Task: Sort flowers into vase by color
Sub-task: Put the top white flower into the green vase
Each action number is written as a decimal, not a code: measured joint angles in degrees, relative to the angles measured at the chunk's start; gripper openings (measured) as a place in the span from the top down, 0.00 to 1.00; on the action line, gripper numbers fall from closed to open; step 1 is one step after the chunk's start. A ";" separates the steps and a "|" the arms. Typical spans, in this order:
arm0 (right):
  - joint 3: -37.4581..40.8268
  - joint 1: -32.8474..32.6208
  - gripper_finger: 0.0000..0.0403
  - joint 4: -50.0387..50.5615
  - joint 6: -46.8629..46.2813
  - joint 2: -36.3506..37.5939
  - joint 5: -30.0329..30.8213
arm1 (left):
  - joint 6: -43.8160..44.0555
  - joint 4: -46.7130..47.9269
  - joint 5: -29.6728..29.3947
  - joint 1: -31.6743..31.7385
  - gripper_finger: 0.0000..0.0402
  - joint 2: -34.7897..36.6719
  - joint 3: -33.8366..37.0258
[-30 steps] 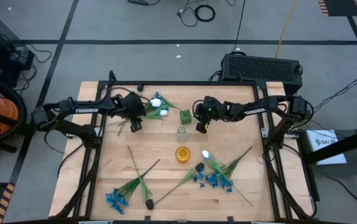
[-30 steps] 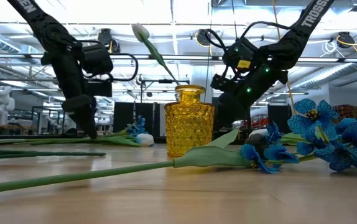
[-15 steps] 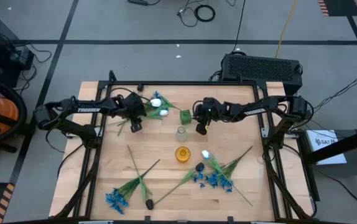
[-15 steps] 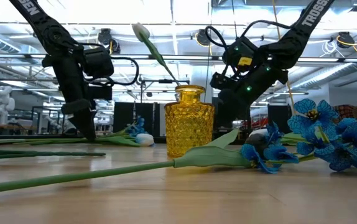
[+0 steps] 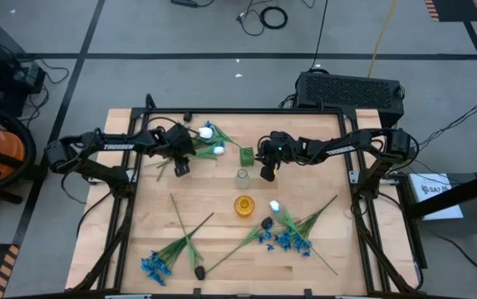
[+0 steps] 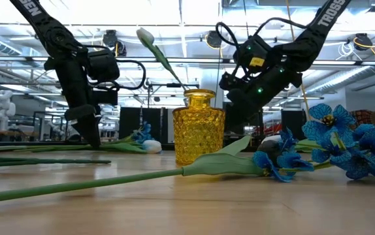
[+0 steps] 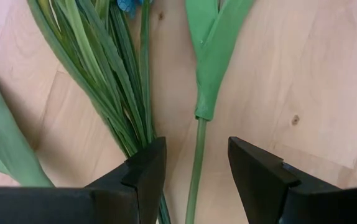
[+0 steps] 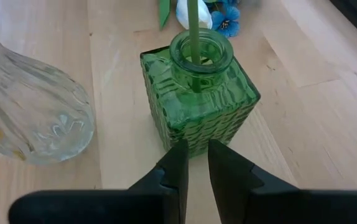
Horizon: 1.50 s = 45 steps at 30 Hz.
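Note:
A square green glass vase (image 5: 248, 154) (image 8: 197, 99) stands at the far middle of the table. One white tulip stands in it: its stem (image 8: 193, 37) sticks into the mouth, and its bud (image 6: 145, 34) leans toward the table's left. My right gripper (image 5: 267, 174) (image 8: 197, 168) is slightly open and hovers just to the right of and nearer than this vase. My left gripper (image 5: 180, 169) (image 7: 194, 174) is open and points down at the flowers lying far left. Its fingers stand on either side of a thin green stem (image 7: 197, 155), beside a bundle of stems (image 7: 104, 81).
A clear vase (image 5: 242, 178) and a yellow vase (image 5: 243, 205) (image 6: 198, 127) stand nearer than the green one. Blue clusters (image 5: 284, 239) (image 5: 155, 266), dark buds (image 5: 199, 272) and a white bud (image 5: 274, 206) lie on long stems across the near half. A white bud and a blue bloom (image 5: 218, 150) lie far left.
My right gripper has risen a little and drifted toward the table's left, staying slightly open. The white tulip's bud has leaned slightly farther left.

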<state>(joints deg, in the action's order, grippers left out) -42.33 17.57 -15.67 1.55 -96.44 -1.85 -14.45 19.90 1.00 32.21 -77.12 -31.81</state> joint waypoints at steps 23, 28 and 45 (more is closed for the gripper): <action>-0.04 -0.01 0.87 10.37 0.04 7.50 0.04 | -2.55 -1.46 1.00 0.02 0.75 -0.31 -0.03; -0.04 -0.03 0.87 13.18 0.01 10.51 0.07 | -3.02 -1.55 1.42 0.02 0.82 -2.26 -0.04; -0.04 -0.03 0.87 14.69 -0.33 16.34 0.26 | 2.59 8.41 -1.16 -0.06 0.97 -2.38 -3.86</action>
<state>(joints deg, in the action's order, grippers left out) -42.37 17.54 -0.98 1.22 -80.10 -1.58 -11.86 28.32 -0.16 32.14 -79.50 -35.67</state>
